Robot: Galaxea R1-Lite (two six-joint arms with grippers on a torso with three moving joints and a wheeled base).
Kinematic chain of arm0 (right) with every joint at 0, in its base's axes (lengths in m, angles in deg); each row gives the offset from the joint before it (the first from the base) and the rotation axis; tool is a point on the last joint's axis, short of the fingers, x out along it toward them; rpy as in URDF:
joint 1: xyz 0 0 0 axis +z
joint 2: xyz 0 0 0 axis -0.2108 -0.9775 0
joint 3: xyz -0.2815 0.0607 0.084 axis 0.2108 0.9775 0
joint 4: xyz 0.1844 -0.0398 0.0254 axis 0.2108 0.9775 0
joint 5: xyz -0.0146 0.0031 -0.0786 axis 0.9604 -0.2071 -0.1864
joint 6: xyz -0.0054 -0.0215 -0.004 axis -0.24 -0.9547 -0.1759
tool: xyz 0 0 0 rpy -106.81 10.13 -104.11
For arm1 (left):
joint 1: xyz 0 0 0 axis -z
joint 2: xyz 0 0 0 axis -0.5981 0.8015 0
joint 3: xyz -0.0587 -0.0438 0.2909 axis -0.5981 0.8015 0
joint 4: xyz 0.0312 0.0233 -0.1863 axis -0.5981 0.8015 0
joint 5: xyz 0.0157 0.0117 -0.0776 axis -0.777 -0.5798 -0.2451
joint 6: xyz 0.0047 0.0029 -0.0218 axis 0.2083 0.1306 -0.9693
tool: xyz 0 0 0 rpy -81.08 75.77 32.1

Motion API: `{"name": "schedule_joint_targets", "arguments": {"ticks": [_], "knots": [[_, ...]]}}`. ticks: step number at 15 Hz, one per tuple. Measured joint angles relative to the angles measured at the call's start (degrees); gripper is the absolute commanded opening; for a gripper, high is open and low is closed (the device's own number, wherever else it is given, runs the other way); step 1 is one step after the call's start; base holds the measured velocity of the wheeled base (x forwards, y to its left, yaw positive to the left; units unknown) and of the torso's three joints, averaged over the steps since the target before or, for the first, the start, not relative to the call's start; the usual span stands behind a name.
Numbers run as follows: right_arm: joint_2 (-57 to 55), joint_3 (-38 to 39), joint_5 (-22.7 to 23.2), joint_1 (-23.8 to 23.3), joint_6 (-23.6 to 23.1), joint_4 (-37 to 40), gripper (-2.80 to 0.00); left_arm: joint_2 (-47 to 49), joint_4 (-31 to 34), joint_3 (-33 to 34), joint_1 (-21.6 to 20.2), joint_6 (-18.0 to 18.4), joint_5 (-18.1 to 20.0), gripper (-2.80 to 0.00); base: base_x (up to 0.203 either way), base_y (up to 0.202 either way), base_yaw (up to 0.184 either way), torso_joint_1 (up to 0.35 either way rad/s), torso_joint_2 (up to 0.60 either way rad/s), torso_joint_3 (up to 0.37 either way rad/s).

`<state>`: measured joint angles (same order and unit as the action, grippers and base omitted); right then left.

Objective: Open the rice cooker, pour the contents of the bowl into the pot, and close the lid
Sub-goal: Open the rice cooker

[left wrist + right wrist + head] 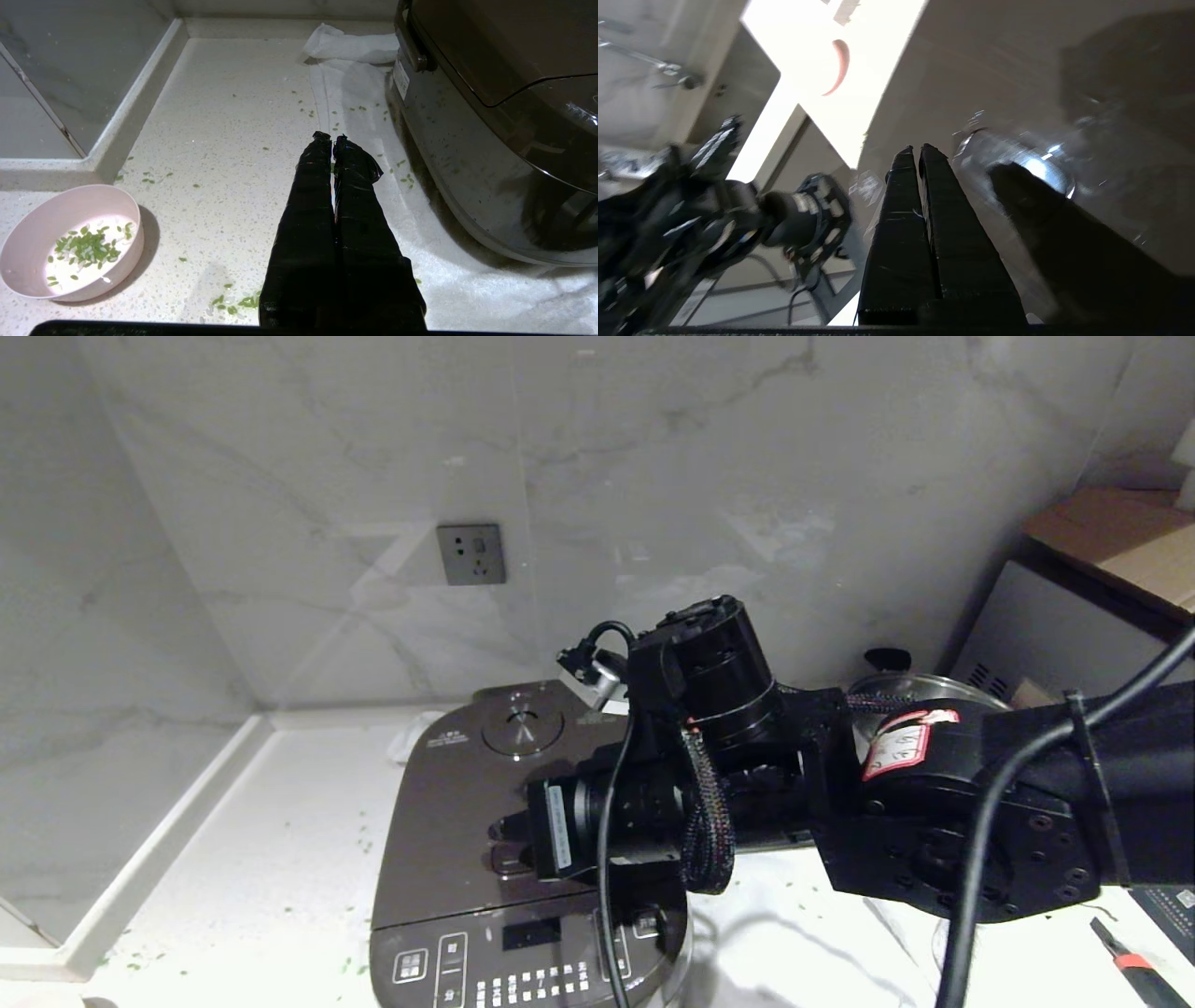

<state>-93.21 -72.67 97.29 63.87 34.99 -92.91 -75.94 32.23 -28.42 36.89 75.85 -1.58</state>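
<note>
Right hand [920, 151] has its fingers pressed together w/ nothing between them; in the head view the right arm reaches across from the right, over the lid [467, 784] of the rice cooker [523, 859], hand end near the oblong button, tips mostly hidden behind the wrist, so contact can't be told. Lid is down, shut; round steam vent sits toward the back of it, front panel w/ white-outlined buttons faces the robot. Left hand [332, 140] also has fingers together, holding nothing, well above the table [224, 116] just beside the cooker's side wall, not touching it. Bowl [70, 242], pale pink, stands upright on the table well apart from the cooker, on the robot's left side; the contents of the bowl [86, 247], green bits, lie in a thin patch on its white bottom. More green bits scattered loose over the table. White cloth [355, 44] lies crumpled near the cooker's back corner. Steel saucepan [920, 689] behind the right arm; wall socket [471, 553] on the marble wall.
</note>
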Motion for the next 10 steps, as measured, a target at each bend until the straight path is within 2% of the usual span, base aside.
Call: {"name": "schedule_joint_targets", "arguments": {"ticks": [4, 10], "knots": [[-1.44, 0.3, -2.98, -0.2, -0.07, 0.09, -2.8, 0.0, 0.0, -0.02, 0.02, -0.02, 0.0, -2.8, 0.0, 0.0, 0.0, 0.0, 0.0, 0.0], [-3.01, 1.67, -3.37, -0.63, -0.24, -0.22, -2.8, 0.0, 0.0, -0.02, 0.02, -0.02, 0.02, -2.8, 0.0, 0.0, 0.0, 0.0, 0.0, 0.0]]}}
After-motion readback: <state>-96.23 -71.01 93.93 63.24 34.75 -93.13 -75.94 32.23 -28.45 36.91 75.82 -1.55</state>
